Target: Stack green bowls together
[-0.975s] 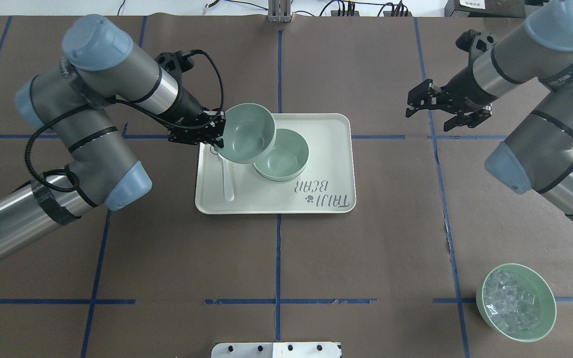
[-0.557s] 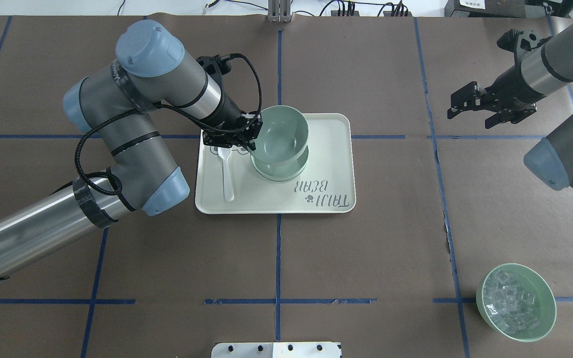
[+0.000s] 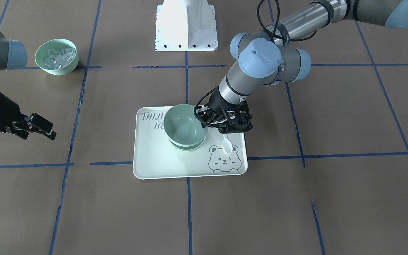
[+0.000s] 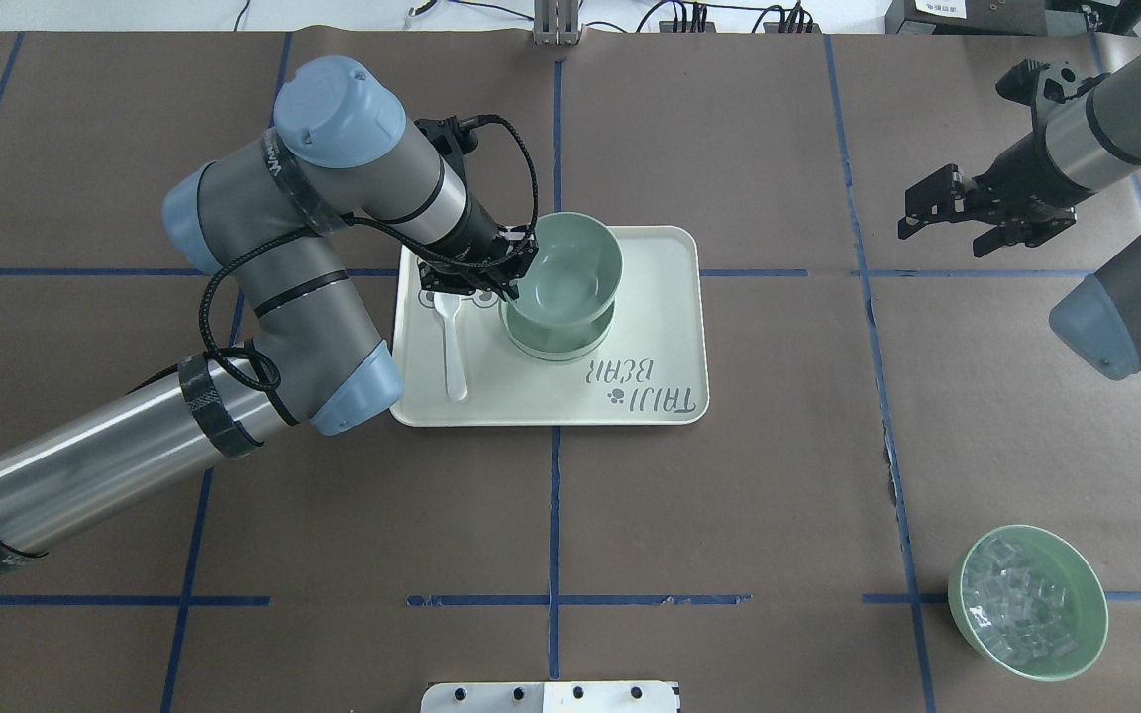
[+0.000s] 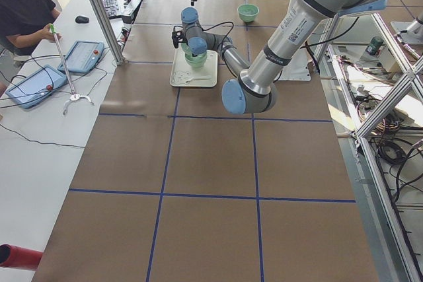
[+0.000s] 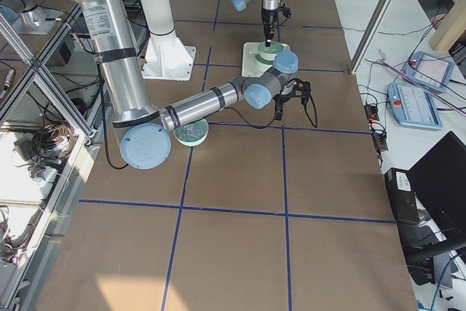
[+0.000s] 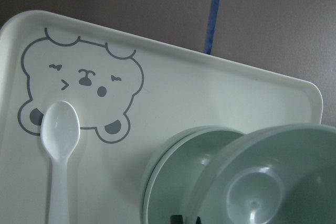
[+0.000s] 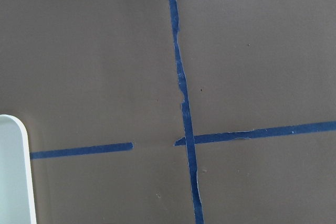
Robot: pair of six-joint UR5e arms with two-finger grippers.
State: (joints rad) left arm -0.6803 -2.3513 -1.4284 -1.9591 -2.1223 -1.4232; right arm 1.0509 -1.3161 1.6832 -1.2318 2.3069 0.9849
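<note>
My left gripper (image 4: 516,272) is shut on the near-left rim of a pale mint-green bowl (image 4: 570,265). It holds the bowl nearly level, right over the other green bowls (image 4: 559,345) nested on the cream tray (image 4: 660,327). The held bowl (image 3: 184,124) sits low into the stack (image 3: 187,146); I cannot tell whether it rests on it. In the left wrist view the held bowl (image 7: 273,182) overlaps the stack (image 7: 170,182), which shows two rims. My right gripper (image 4: 937,233) is open and empty, far to the right of the tray; it also shows in the front view (image 3: 43,129).
A white plastic spoon (image 4: 452,342) lies on the tray's left part, just below my left gripper. A green bowl with clear glassy chunks (image 4: 1026,602) stands at the table's near right. The robot's white base plate (image 4: 549,697) is at the near edge.
My left arm has carried the bowl to the right, from beside the stack to over it. My right arm has drawn back to the right.
</note>
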